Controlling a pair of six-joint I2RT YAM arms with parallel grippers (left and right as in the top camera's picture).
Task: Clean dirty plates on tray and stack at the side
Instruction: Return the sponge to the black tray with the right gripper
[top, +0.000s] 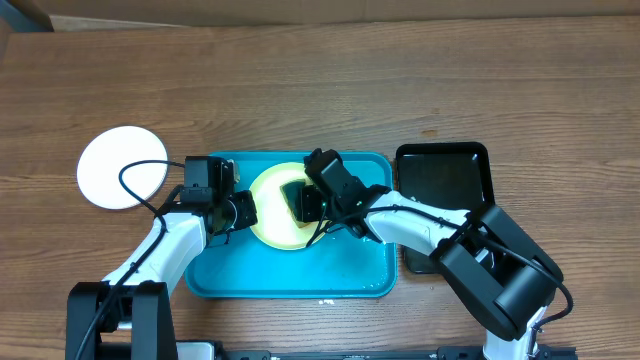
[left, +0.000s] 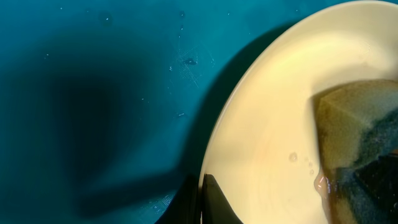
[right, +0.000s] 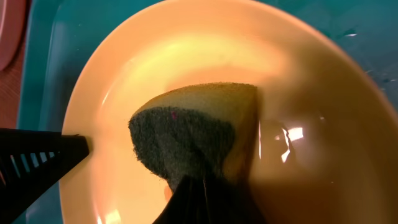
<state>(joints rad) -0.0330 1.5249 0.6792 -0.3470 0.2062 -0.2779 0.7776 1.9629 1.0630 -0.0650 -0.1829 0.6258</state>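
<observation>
The turquoise tray (top: 290, 275) and, off it well beyond the left gripper (left: 200, 198), a white plate (top: 122, 167) are shown overhead, while in the wrist views the yellow-green plate (left: 267, 143) on that tray is seen clamped at its rim by that gripper and pressed by a sponge (right: 186, 130) pinched in the right gripper (right: 205, 193).

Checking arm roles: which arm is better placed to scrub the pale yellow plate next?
Right. The right gripper is shut on the green-and-yellow sponge resting on the pale yellow round plate; the left gripper only pinches that plate's rim in the turquoise plastic tray.
</observation>
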